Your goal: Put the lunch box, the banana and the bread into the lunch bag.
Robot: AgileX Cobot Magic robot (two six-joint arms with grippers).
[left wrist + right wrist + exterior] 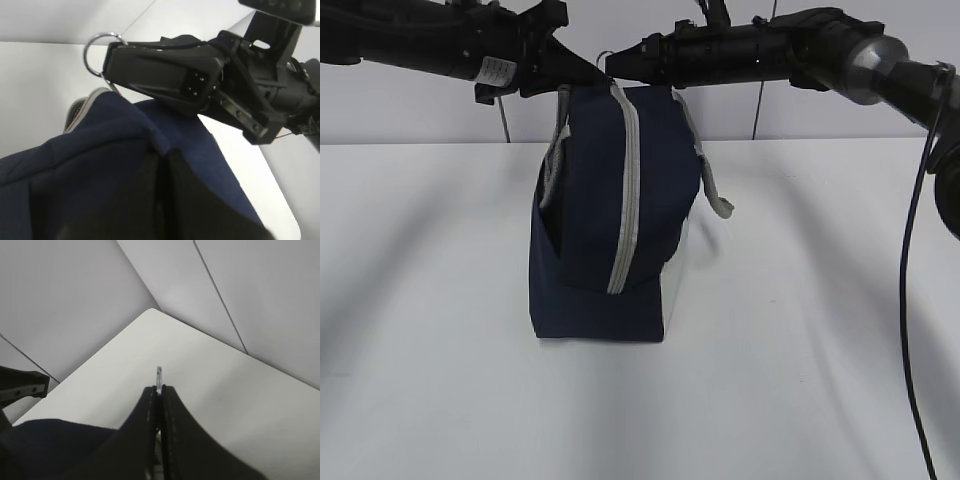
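Nearest to you was bare table [420, 330] in front of the lunch bag [605, 250]. No lunch box, banana or bread showed in any view.

The lunch bag stood upright on its base in the middle of the table, its end panel facing the exterior camera. The grey zipper [628, 190] ran up that panel and over the top and looked closed along the part visible. A grey handle [717, 198] hung loose off the bag's right side.

Handling, my read: soft fabric and light, with no stiff frame. It will sag and walk if you pull on one end only. The best holds are the ring pull for the zipper and a fold of cloth near the top seam as the anchor.

At the bag's top, the left gripper [161, 197] had its jaws narrow, pinched on a fold of the navy cloth. Just beside it, the right gripper [159, 390] was clamped tight on a thin metal piece. In the left wrist view that piece read as the ring pull [89, 54], whose loop stuck out past the fingers.

Behind the bag there was bare table, then wall.
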